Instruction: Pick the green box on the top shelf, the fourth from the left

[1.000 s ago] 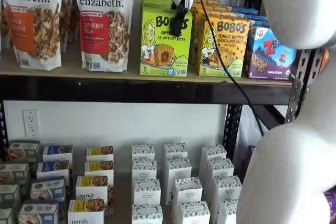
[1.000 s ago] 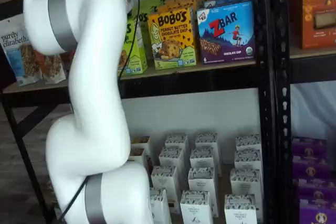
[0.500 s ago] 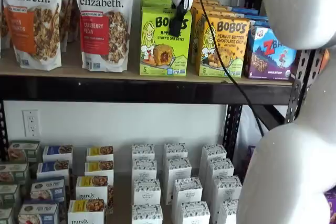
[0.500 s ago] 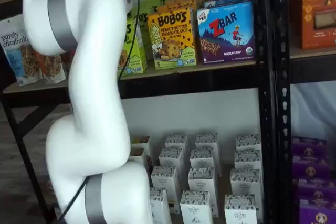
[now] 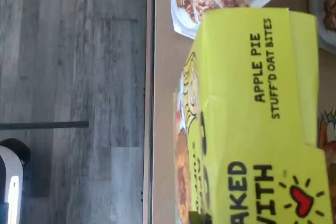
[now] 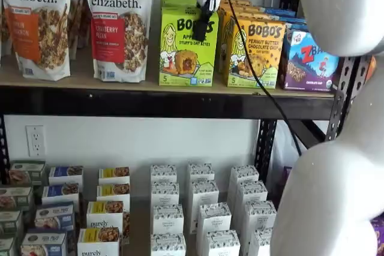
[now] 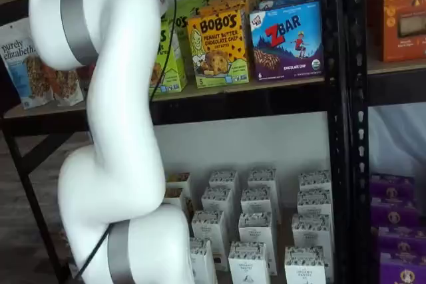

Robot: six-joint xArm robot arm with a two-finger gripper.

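Green box [image 6: 188, 47]: matte lime cardboard carton, rectangular, upright on the top shelf [image 6: 150, 101], long axis vertical, printed face toward the room. Stood at the front of a row of like cartons, between a glossy granola pouch [image 6: 118, 22] and an orange-yellow box [image 6: 255, 53]; blue box [image 6: 310, 61] further along. Seen in the wrist view close up [image 5: 252, 124], top flap reading "APPLE PIE STUFF'D OAT BITES", flat panels, crisp folded edges, beside the tan shelf board [image 5: 163, 103] with grey plank floor beyond. Shelf: tan wood board, thick black steel front beam, perforated black uprights.

Gripper [image 6: 201, 28]: white body hanging from above, black fingers pointing down and slightly tilted, over the upper front of the green box; black cable trailing beside it. Fingers seen with no gap between them; closed as far as they go, pressed at the carton's top; whether the carton was actually clamped could not be told. Smooth white arm segments filled much of both shelf views; in one, they hid most of the green box [image 7: 172, 58].
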